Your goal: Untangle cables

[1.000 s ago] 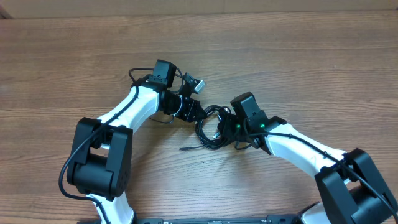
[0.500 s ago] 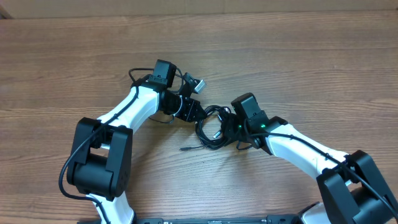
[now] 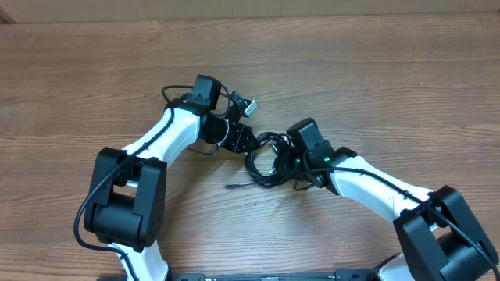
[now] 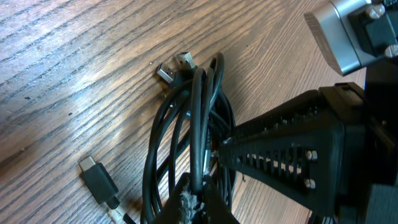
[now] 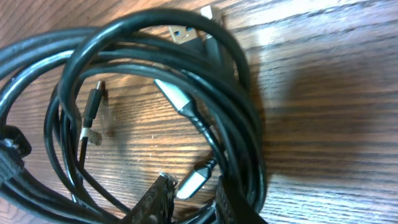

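We see the cables (image 3: 264, 160) lying as one black tangled bundle on the wooden table (image 3: 375, 86), near its middle and between the two arms. The left gripper (image 3: 251, 148) touches the bundle from its upper left side, and the right gripper (image 3: 284, 161) touches it from the right side.

In the left wrist view the left gripper is closed, and several strands of the cables pass close by its two fingers, but we cannot tell if it pinches one of them there. The loops run away from the fingers over the wood. At the far end of the loops two small metal plugs (image 4: 171, 67) lie side by side on the table. A short black plug (image 4: 96, 179) lies apart from the loops, on their left.

In the right wrist view the loops lie over each other in a round coil. The two fingers (image 5: 155, 200) of the right gripper stand a little apart at the lower edge, and a silver plug (image 5: 189, 182) lies between them. We cannot tell if they press on it or only stand around it.
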